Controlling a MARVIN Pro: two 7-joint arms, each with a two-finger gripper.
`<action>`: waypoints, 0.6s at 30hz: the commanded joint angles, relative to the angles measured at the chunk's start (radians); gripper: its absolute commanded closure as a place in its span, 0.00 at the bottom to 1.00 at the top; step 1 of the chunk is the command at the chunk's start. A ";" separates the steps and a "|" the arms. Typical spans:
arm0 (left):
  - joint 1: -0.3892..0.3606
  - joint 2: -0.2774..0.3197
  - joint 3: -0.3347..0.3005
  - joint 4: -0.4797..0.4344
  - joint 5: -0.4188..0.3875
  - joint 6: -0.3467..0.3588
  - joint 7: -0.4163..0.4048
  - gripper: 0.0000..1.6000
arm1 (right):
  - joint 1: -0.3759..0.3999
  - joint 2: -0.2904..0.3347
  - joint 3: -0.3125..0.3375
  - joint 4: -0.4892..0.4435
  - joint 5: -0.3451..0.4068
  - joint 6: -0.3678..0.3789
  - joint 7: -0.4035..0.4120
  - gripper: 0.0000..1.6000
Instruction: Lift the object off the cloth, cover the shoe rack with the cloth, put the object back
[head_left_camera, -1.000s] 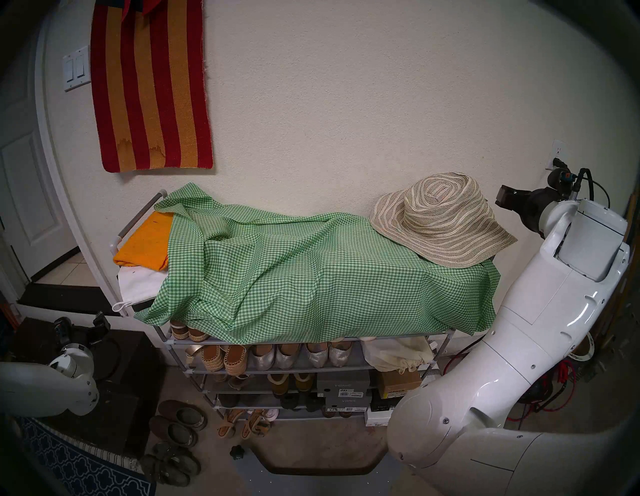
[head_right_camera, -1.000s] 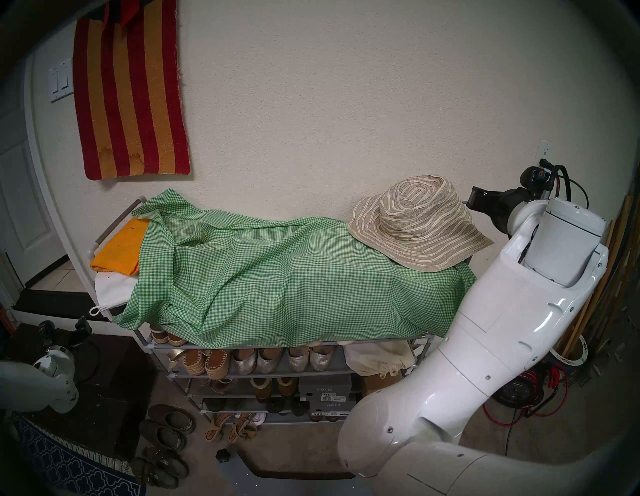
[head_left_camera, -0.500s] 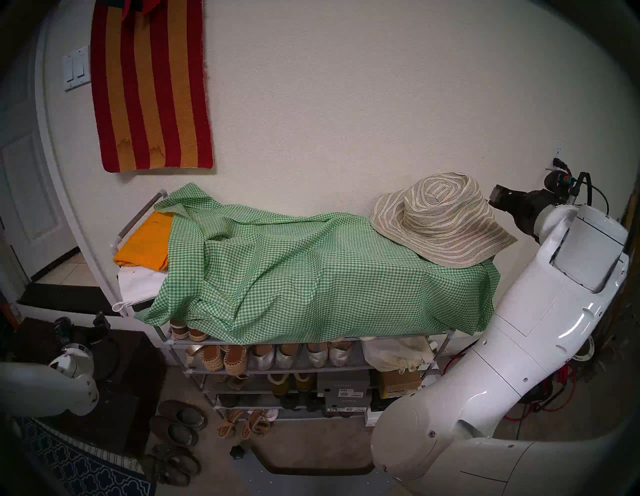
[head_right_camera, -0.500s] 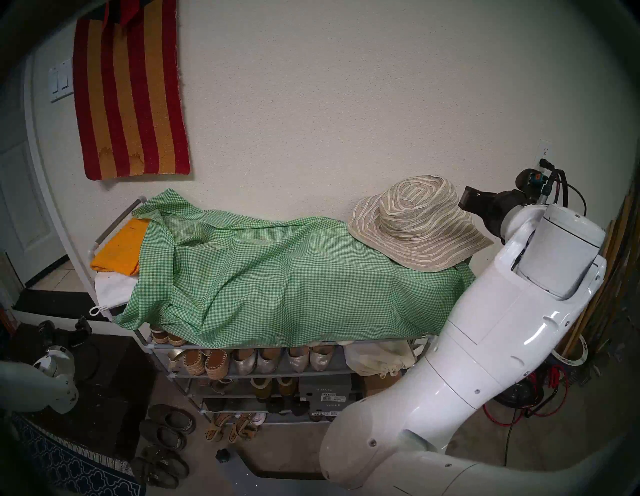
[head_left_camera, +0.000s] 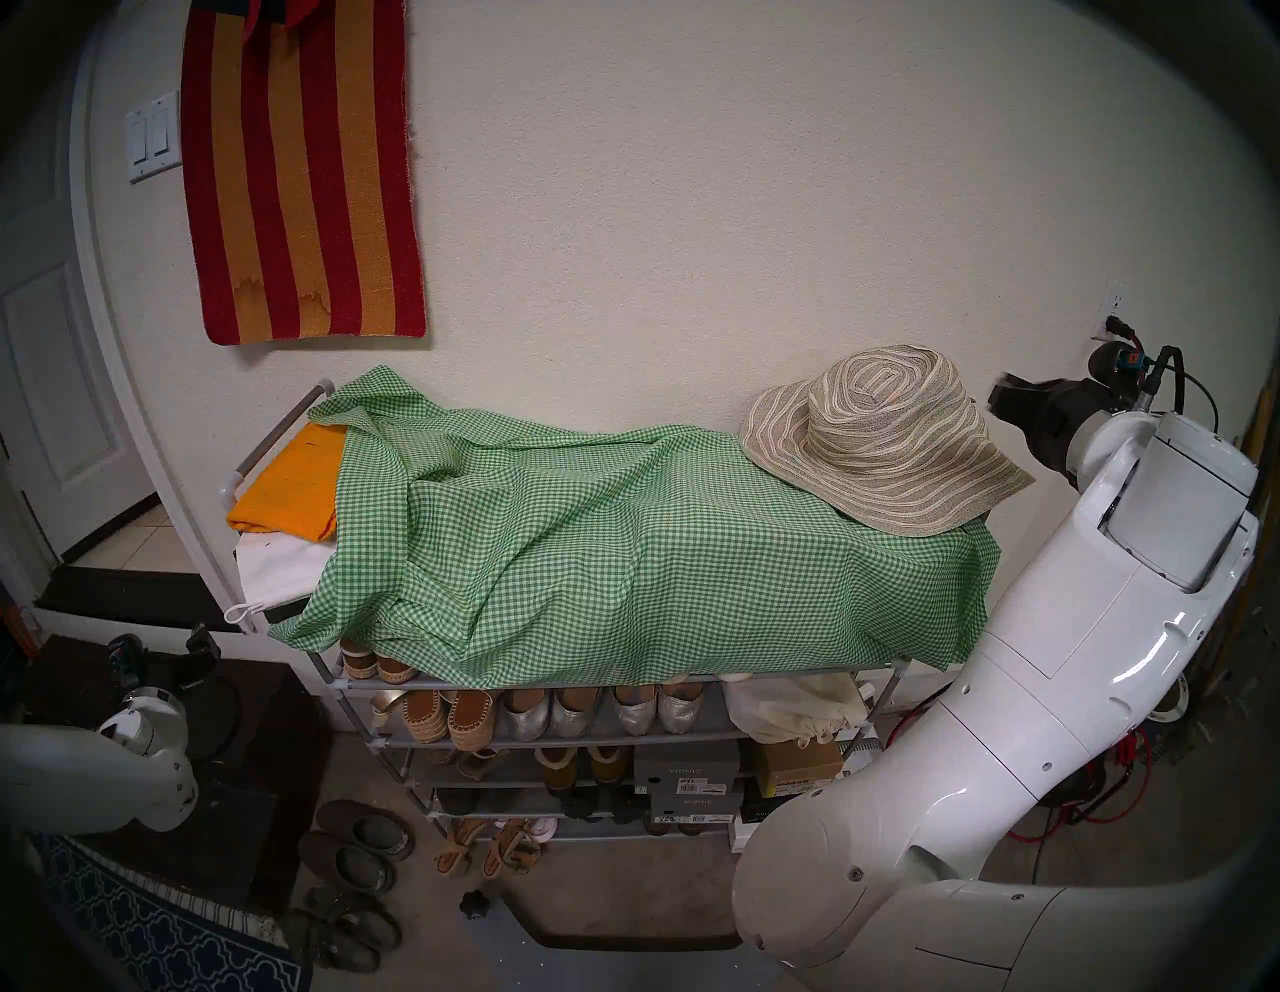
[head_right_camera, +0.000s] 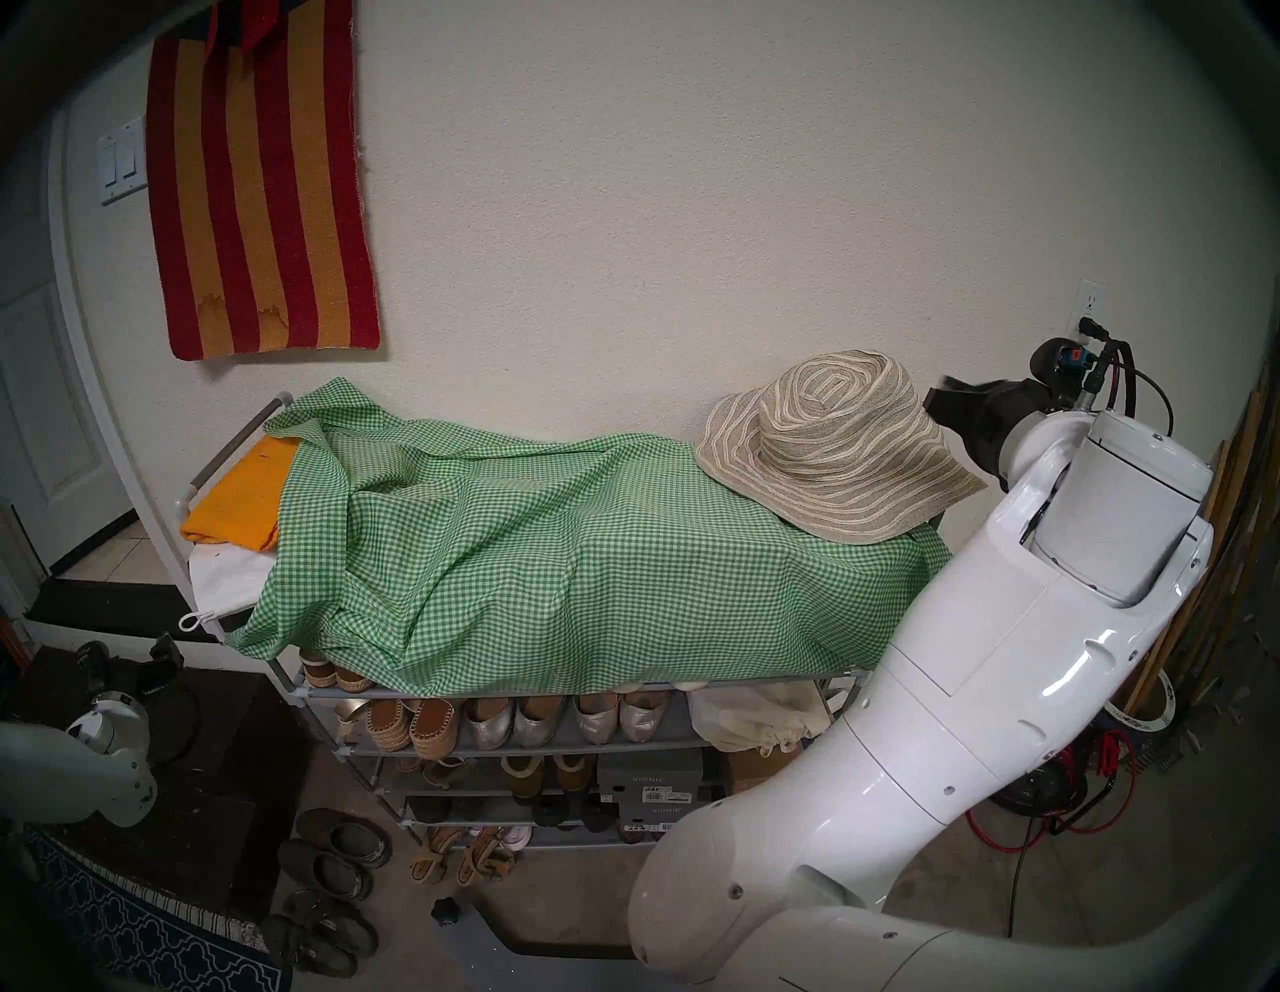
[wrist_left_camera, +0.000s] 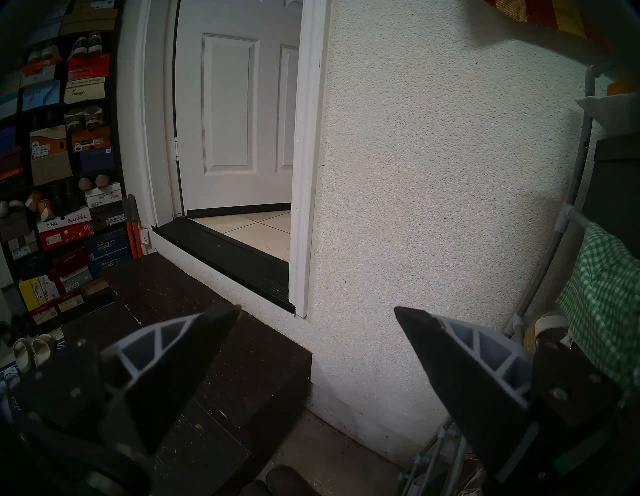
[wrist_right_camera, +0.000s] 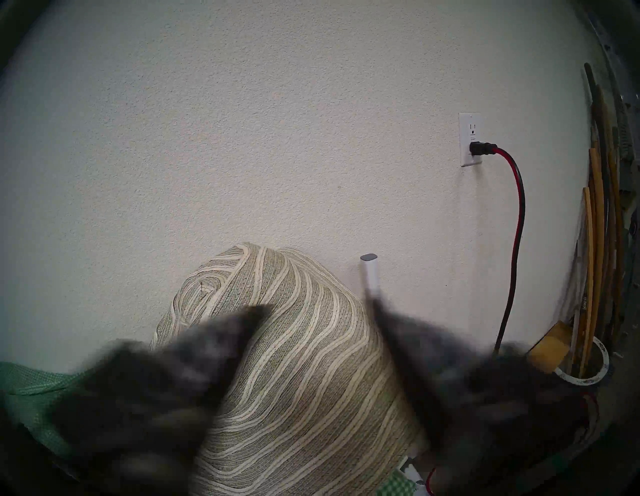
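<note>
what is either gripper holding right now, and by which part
Nothing. The right gripper is open beside the sun hat's crown, and the left gripper is open and empty.

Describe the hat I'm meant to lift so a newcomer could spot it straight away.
Find the grey shoe rack against the wall, draped in green gingham cloth. At its right end, on that cloth, sits the sun hat. It is the only woven, wide-brimmed thing there: beige-grey with wavy cream stripes.

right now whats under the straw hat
The straw hat rests on the right end of the green gingham cloth, which is draped over the shoe rack's top tier. Whatever lies beneath the hat's crown and the cloth there is covered.
</note>
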 joint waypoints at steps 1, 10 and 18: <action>-0.001 0.001 -0.001 0.001 0.000 0.001 0.001 0.00 | 0.007 -0.008 -0.007 -0.004 0.003 -0.001 0.101 0.76; -0.001 0.001 -0.001 0.001 -0.001 0.000 0.001 0.00 | 0.010 -0.012 -0.005 -0.004 0.002 -0.001 0.100 0.76; -0.001 0.001 -0.001 0.001 -0.001 0.000 0.001 0.00 | 0.013 -0.014 -0.002 -0.002 -0.003 -0.001 0.111 0.00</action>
